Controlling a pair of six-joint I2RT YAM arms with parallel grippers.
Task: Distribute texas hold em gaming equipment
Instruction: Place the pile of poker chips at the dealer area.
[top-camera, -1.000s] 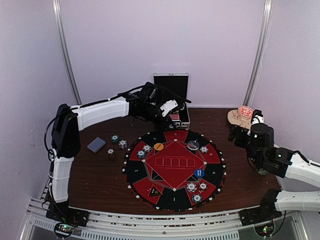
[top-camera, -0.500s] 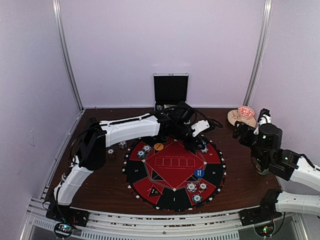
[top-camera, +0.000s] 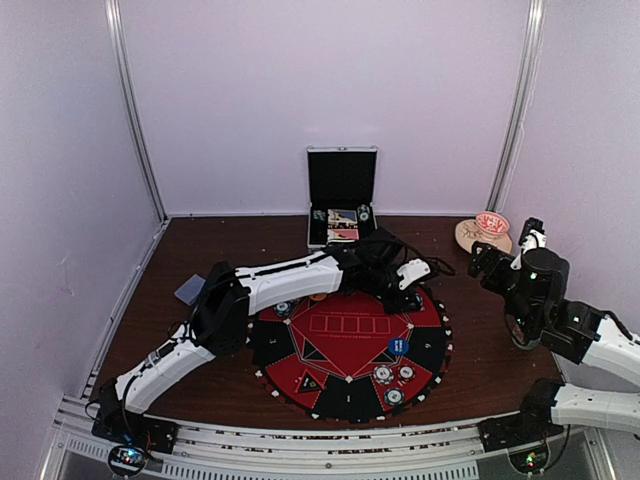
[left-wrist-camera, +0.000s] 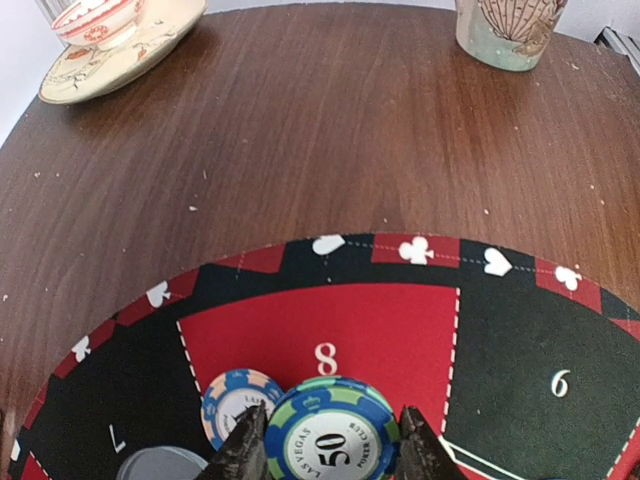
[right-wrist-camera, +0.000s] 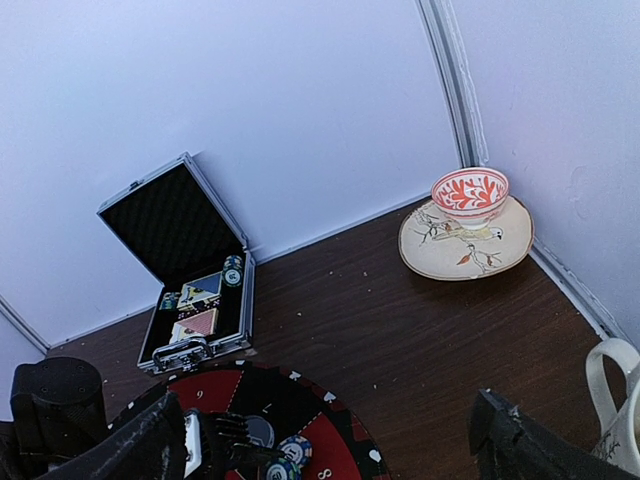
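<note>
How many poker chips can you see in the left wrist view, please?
2: a green-and-blue 50 chip in the left end effector; a blue-and-peach chip on the mat beside it. A cut-off grey disc might be a third.

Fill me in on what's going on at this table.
The left gripper reaches across the round poker mat, shut on a blue-and-green 50 chip at the red segment marked 8, beside a lighter chip lying there. The right gripper is open and holds nothing, off the mat's right side. An open metal case sits at the back.
</note>
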